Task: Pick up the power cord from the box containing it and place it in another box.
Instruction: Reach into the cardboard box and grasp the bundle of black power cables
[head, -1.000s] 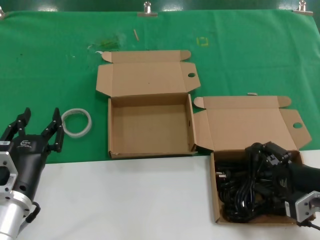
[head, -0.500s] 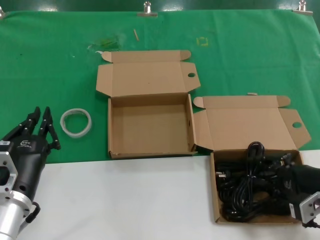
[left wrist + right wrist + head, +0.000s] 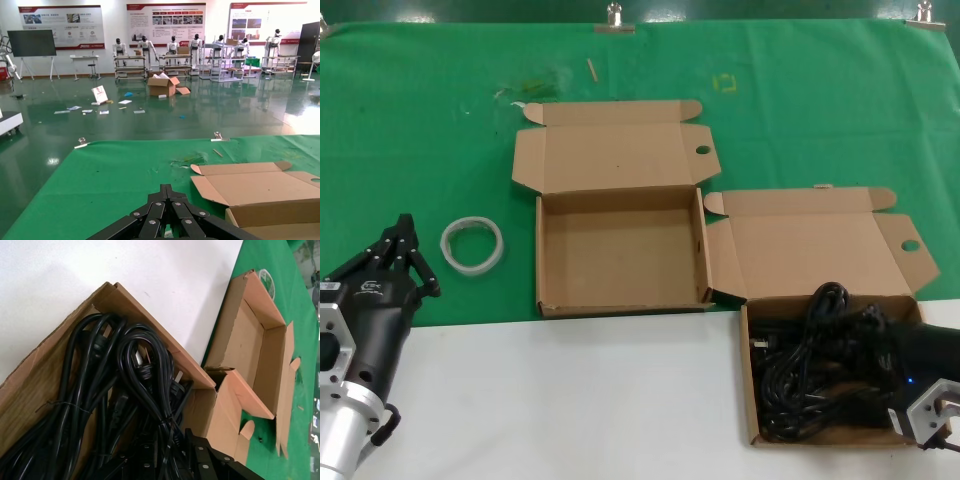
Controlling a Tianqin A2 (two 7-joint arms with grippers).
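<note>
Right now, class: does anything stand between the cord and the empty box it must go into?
Nothing visible blocks it. The cord lies in the right box, held by the right gripper. The empty box sits open to its left; only the low walls lie between.

We see the empty box [image 3: 620, 250] open from above, its floor bare, though its lid [image 3: 610, 155] lies back toward the table's far edge and its right wall sits just beside the left flap of the cord box [image 3: 752, 405], leaving no gap between the two. The cord box at the near right corner is crowded with cords [image 3: 810, 370]. A white ring [image 3: 473, 243] lies on the green cloth [image 3: 420, 120] left of the empty box.
</note>
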